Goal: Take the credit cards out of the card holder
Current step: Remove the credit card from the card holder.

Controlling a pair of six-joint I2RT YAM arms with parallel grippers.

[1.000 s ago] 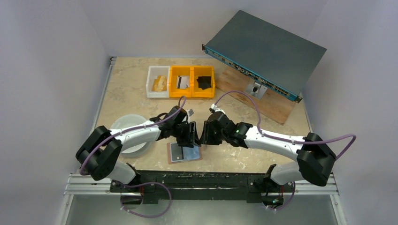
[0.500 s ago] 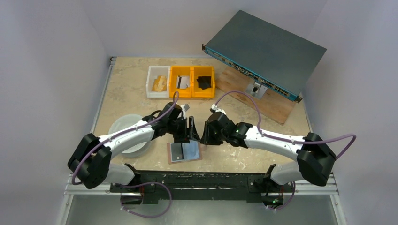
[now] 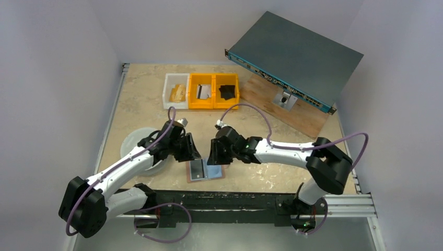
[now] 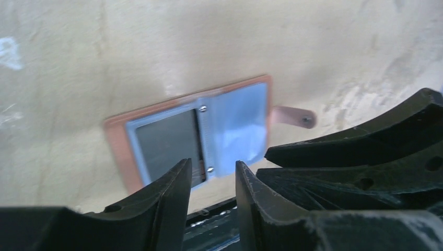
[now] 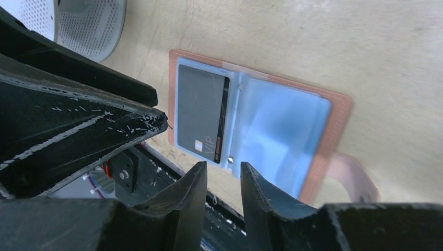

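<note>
The card holder [image 3: 205, 170] lies open and flat near the table's front edge, pinkish-tan with pale blue inner faces and a snap tab on its right. A dark grey credit card marked VIP [image 5: 201, 112] sits in its left pocket and also shows in the left wrist view [image 4: 167, 144]. The right face [image 5: 282, 130] shows only shiny blue. My left gripper [image 3: 190, 149] hovers just left of and behind the holder, open and empty. My right gripper [image 3: 213, 154] hovers over the holder's far right part, open a little and empty. The two grippers are close together.
A white perforated bowl [image 3: 141, 149] stands left of the holder under the left arm. A white bin [image 3: 176, 91] and two yellow bins [image 3: 214, 91] stand at the back. A grey rack unit [image 3: 295, 57] leans on a wooden block [image 3: 292, 112]. The black front rail [image 3: 219, 198] runs just below the holder.
My left gripper has drawn back to the left, off the holder. My right gripper has moved left, to above the holder's right half. The holder has not moved.
</note>
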